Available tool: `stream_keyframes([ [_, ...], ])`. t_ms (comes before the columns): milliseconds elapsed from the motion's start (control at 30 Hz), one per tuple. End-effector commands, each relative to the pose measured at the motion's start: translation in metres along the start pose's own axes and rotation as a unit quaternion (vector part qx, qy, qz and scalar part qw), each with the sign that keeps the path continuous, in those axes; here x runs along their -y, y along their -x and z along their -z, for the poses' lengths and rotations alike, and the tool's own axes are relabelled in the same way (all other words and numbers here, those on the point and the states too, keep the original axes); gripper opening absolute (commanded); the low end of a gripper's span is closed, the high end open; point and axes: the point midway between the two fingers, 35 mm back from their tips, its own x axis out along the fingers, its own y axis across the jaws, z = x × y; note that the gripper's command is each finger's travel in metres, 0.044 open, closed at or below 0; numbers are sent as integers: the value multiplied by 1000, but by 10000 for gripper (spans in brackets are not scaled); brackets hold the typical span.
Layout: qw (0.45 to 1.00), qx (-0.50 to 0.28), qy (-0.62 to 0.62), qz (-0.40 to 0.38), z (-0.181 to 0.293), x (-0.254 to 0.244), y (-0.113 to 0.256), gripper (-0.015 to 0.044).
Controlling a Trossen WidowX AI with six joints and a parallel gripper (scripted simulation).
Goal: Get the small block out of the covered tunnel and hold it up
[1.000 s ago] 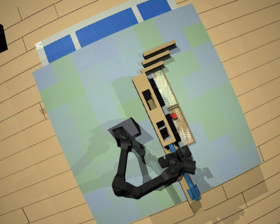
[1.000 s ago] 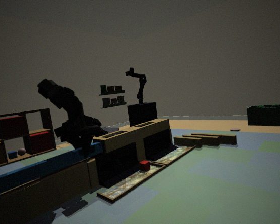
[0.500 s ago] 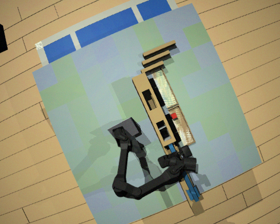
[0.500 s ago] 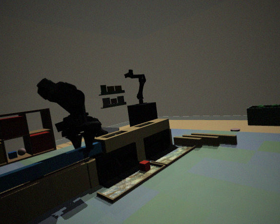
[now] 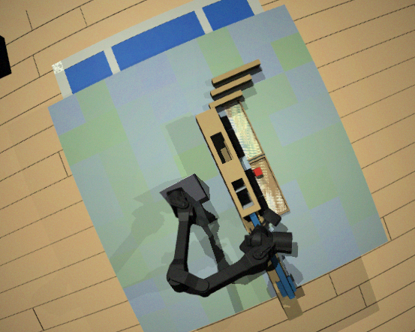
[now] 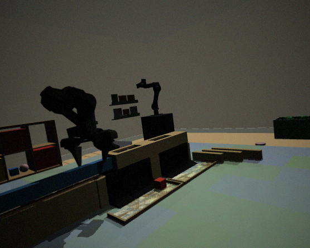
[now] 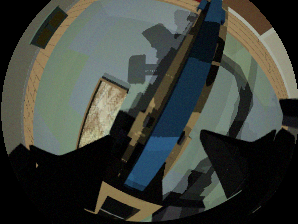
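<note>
A small red block (image 5: 257, 172) (image 6: 160, 183) lies in a shallow mottled tray (image 5: 273, 195) (image 6: 135, 199) (image 7: 102, 112) along the tunnel's open side, outside the tan tunnel (image 5: 232, 170) (image 6: 152, 148). The blue handle (image 5: 285, 282) (image 6: 46, 182) (image 7: 185, 95) sticks far out of the tunnel's near end, over a tan rail. My gripper (image 6: 91, 166) (image 7: 157, 137) is open and empty. Its fingers stand wide apart at the handle, close to the tunnel's end; whether they touch it is unclear. In the top view the fingertips are hidden. The cage cannot be made out clearly.
Three tan rods (image 5: 236, 71) (image 6: 236, 154) lie beyond the tunnel's far end. The tunnel roof has two windows. The grey arm base (image 5: 189, 188) stands left of the tunnel. A shelf unit (image 6: 15, 151) and a second arm (image 6: 156, 98) are in the background.
</note>
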Motion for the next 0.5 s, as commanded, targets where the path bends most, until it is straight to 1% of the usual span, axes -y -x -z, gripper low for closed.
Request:
stream_keyframes([
  [0, 948, 15, 317, 0, -8, -2, 6, 440],
  [133, 867, 21, 497, 5, -11, -3, 10, 440],
  [300, 795, 24, 605, 7, -13, -4, 12, 440],
  [467, 710, 24, 704, 6, -13, -5, 13, 440],
])
